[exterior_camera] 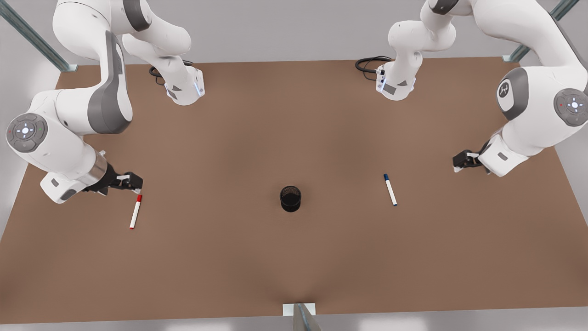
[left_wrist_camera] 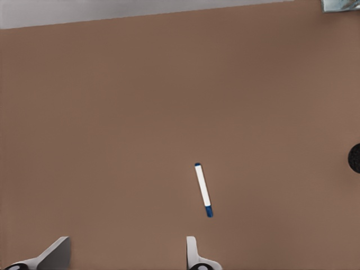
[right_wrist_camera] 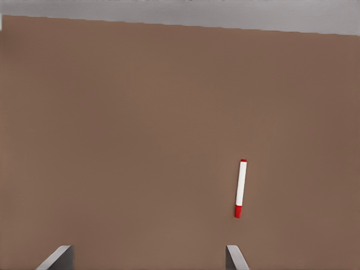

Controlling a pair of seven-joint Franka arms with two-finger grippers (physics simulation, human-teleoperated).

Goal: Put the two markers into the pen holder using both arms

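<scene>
The black pen holder [exterior_camera: 290,198] stands upright at the table's middle; its edge [left_wrist_camera: 355,158] also peeks into the left wrist view. The blue-capped marker [exterior_camera: 390,189] [left_wrist_camera: 203,189] lies flat toward the front view's right. My left gripper [exterior_camera: 460,164] [left_wrist_camera: 126,250] hovers open farther right of it, apart from it. The red-capped marker [exterior_camera: 135,212] [right_wrist_camera: 241,188] lies flat at the front view's left. Just above its capped end hangs my right gripper [exterior_camera: 133,182] [right_wrist_camera: 147,256], open and holding nothing.
The brown table [exterior_camera: 294,266] carries both arm bases [exterior_camera: 186,87] [exterior_camera: 395,85] at its back edge, each with a black cable. A metal post [exterior_camera: 301,316] stands at the middle of the front edge. Open tabletop lies between each marker and the holder.
</scene>
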